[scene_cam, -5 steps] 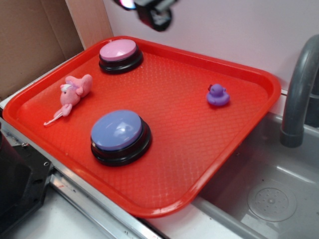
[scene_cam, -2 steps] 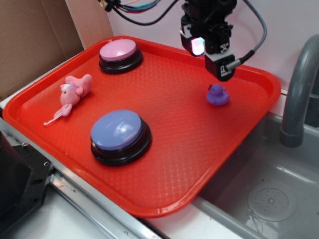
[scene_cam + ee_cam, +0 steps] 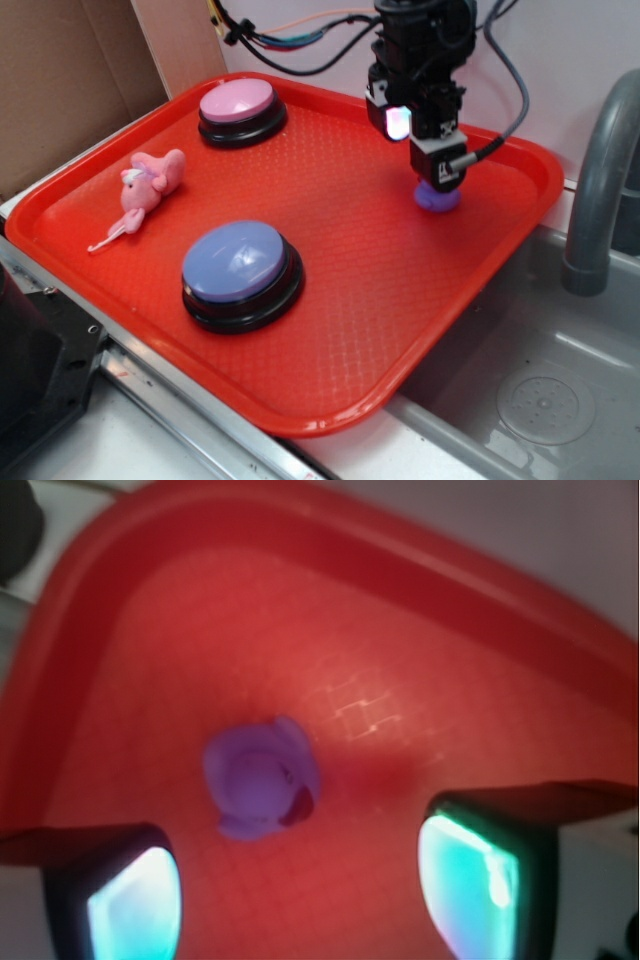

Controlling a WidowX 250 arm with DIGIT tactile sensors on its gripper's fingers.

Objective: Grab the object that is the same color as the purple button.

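The tiny purple rubber duck (image 3: 437,198) sits on the right part of the red tray (image 3: 380,280); only its lower body shows below the gripper in the exterior view. From the wrist, the duck (image 3: 262,777) lies just ahead of the fingertips, nearer the left finger, and nothing touches it. My gripper (image 3: 437,172) hangs right over the duck, open, with its glowing teal pads (image 3: 462,880) set wide apart and nothing held between them (image 3: 300,900). The purple button (image 3: 240,268), lavender dome on a black base, stands at the tray's front left.
A pink-topped button (image 3: 240,108) stands at the tray's back left and a pink plush toy (image 3: 148,185) lies at the left. A grey sink (image 3: 540,390) with a faucet (image 3: 600,190) lies to the right of the tray. A wall rises just behind.
The gripper has come in from the top of the view and dropped down and to the right, until it now covers most of the duck. Nothing on the tray has moved.
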